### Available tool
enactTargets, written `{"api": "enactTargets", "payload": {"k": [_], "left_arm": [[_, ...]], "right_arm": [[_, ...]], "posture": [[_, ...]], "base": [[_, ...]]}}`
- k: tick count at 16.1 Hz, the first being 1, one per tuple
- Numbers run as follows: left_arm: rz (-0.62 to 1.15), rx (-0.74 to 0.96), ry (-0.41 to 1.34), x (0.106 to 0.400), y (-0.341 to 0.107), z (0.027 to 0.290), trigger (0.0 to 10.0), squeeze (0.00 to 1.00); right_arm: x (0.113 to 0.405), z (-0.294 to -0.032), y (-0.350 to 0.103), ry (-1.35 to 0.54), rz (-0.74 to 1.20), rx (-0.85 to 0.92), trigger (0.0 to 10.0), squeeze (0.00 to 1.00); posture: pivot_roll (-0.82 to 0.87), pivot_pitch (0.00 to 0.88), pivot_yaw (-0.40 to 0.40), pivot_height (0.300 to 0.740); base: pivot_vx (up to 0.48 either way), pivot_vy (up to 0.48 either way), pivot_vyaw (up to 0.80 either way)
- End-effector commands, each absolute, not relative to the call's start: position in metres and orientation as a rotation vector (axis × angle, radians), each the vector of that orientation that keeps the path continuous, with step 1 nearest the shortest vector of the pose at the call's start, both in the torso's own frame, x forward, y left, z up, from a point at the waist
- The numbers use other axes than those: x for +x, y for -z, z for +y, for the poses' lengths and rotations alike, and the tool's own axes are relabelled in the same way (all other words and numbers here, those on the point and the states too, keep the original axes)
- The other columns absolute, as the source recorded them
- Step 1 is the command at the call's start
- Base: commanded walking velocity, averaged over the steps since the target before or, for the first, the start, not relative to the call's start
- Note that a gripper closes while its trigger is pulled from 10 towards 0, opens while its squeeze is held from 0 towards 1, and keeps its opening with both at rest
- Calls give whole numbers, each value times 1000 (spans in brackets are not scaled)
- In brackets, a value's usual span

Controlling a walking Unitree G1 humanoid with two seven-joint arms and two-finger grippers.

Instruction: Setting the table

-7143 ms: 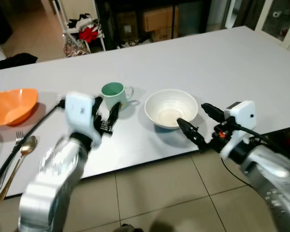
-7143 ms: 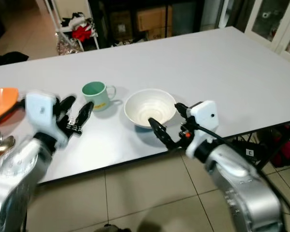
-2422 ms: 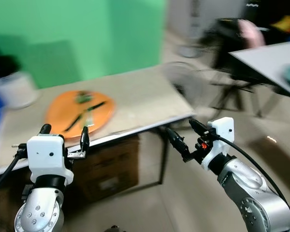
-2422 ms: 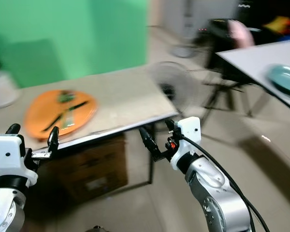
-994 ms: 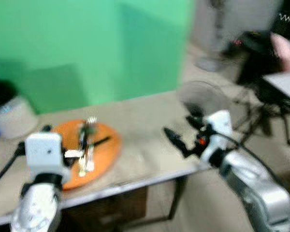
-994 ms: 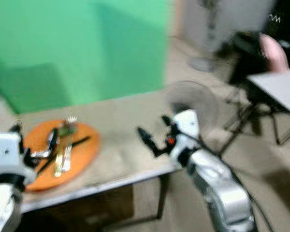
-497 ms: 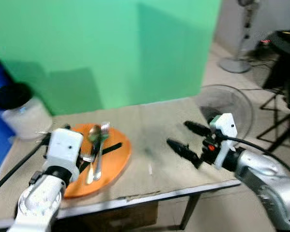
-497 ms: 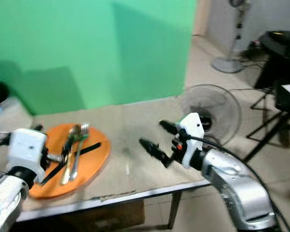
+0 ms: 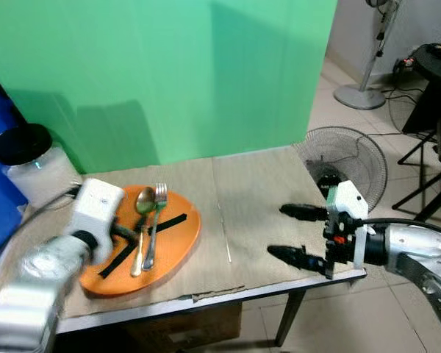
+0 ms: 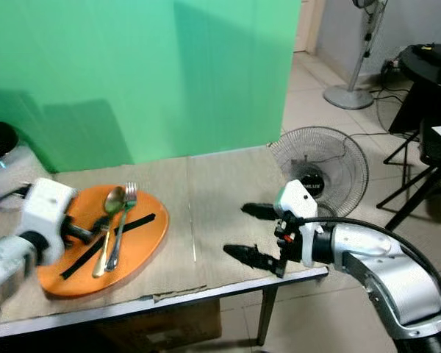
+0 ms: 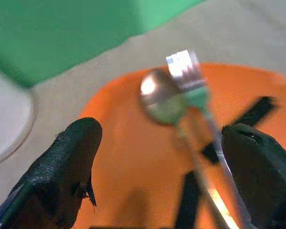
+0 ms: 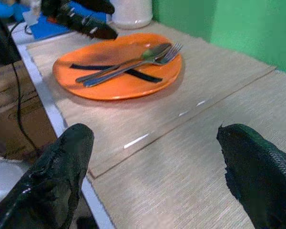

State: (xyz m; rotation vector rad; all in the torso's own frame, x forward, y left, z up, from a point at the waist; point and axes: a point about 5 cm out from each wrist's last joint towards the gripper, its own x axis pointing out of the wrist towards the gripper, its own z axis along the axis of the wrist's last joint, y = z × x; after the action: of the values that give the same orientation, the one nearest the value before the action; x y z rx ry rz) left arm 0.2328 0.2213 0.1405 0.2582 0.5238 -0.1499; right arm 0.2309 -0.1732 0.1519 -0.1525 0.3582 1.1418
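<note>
Orange plate [image 9: 178,237] with a spoon [image 9: 143,203], fork [image 9: 157,197] and black strip [image 9: 173,221] lies on the beige table [image 9: 257,184]; half a second ago the left gripper [image 10: 86,232] was already over it, now it still reaches over the plate, fingers spread, empty. Right gripper [image 9: 295,234], parted wide, hovers near the table edge

The plate [image 9: 178,232] is orange with a black strip [image 9: 169,223] across it. The spoon [image 9: 143,202] is gold, the fork [image 9: 157,209] silver. The wall [image 9: 169,73] is green.

green backdrop [image 9: 169,73] — behind table | fan [image 9: 345,158] — floor | jar [image 9: 33,165] — black-lidded
</note>
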Motion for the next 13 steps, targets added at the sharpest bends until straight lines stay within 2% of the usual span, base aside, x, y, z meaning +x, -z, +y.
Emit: {"api": "enactTargets", "payload": {"k": [1, 6, 9, 10, 11, 13], "left_arm": [[546, 255, 106, 233, -142, 231, 10000, 0], [568, 155, 182, 236, -134, 234, 10000, 0], [601, 150, 199, 240, -128, 230, 9255, 0], [619, 143, 201, 242, -122, 229, 6784, 0], [627, 137, 207, 243, -119, 228, 6196, 0], [658, 147, 192, 246, -111, 229, 3529, 0]], "right_arm": [[233, -172, -156, -1169, 340, -162, 10000, 0], [229, -170, -152, -1193, 354, -170, 10000, 0], [229, -168, -153, -1205, 352, -176, 10000, 0], [229, -168, -152, -1208, 352, -179, 10000, 0], [229, -167, -152, -1209, 351, -179, 10000, 0], [229, -166, -152, -1214, 351, -187, 10000, 0]], "posture": [[-82, 0, 84, 740], [-93, 0, 62, 740], [-96, 0, 59, 740], [-96, 0, 58, 740], [-96, 0, 58, 740], [-97, 0, 58, 740]], "base": [[0, 0, 0], [0, 0, 0], [0, 0, 0], [0, 0, 0], [0, 0, 0], [0, 0, 0]]}}
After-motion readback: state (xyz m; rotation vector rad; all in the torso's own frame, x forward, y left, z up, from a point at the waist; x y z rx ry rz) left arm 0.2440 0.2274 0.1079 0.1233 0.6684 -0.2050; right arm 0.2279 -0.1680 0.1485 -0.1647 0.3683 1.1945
